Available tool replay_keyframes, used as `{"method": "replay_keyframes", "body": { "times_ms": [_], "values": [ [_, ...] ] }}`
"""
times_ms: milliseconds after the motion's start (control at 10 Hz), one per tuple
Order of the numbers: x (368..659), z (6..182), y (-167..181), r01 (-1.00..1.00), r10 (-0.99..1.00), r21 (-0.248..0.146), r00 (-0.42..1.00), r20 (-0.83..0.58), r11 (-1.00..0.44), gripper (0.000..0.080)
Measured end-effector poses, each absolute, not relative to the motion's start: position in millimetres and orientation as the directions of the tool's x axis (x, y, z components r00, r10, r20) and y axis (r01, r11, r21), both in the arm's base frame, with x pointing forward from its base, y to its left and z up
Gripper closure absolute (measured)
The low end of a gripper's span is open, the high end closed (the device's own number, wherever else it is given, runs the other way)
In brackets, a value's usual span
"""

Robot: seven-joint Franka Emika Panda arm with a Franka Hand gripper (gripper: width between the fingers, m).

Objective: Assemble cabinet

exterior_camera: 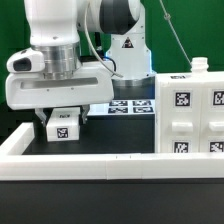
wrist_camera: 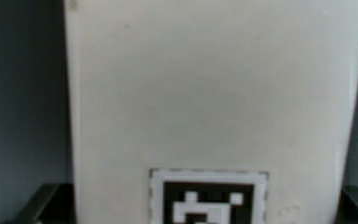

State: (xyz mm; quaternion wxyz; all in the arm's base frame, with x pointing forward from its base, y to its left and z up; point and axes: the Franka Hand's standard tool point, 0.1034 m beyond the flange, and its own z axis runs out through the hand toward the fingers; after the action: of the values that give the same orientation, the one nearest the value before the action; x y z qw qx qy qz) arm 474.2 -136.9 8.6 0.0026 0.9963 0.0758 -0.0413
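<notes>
Dark fingers [exterior_camera: 43, 117] of the white two-finger gripper [exterior_camera: 62, 118] stand one each side of a small white plastic drawer box [exterior_camera: 62, 128] with a black-and-white square tag on its face. Spread is wide, matched to the box. They pinch it. In the wrist view the box's plain white side fills the frame and dark finger tips flank the tagged end, so the gripper sits centred over it, pointing straight down. Judged: a top-down grasp across the short side, so the box can travel level to its slot. Box bottom looks at or just above the black table [exterior_camera: 120, 138]; any gap is not resolvable.

Large white plastic cabinet body [exterior_camera: 190, 110], with tagged square fronts, stands upright at the exterior view's right, well apart from the drawer box. The flat marker board [exterior_camera: 130, 103] lies behind, between arm and cabinet body. A long low white L-shaped rail [exterior_camera: 100, 165] runs along the table's front, probably a stop for parts. Green backdrop [exterior_camera: 12, 40] behind.
</notes>
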Motion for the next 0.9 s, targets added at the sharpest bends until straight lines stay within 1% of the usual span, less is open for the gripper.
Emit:
{"method": "replay_keyframes", "body": {
  "times_ms": [400, 500, 600, 700, 800, 900],
  "values": [
    [474.3, 8.8, -136.8, 0.152, 0.151, -0.001, 0.985, -0.083, -0.988, 0.0244],
    [476.7, 12.0, -135.3, 0.154, 0.153, -0.002, 0.985, -0.08, -0.988, 0.0243],
    [484.6, 28.6, -124.2, 0.121, 0.122, -0.018, 0.987, -0.102, -0.993, 0.0243],
    [502.0, 60.8, -107.7, 0.112, 0.115, -0.033, 0.988, -0.105, -0.993, 0.0243],
    [519.1, 84.3, -93.3, 0.109, 0.113, -0.038, 0.987, -0.116, -0.993, 0.0243],
    [531.4, 97.4, -85.1, 0.113, 0.116, -0.036, 0.988, -0.104, -0.993, 0.0243]
  ]
}}
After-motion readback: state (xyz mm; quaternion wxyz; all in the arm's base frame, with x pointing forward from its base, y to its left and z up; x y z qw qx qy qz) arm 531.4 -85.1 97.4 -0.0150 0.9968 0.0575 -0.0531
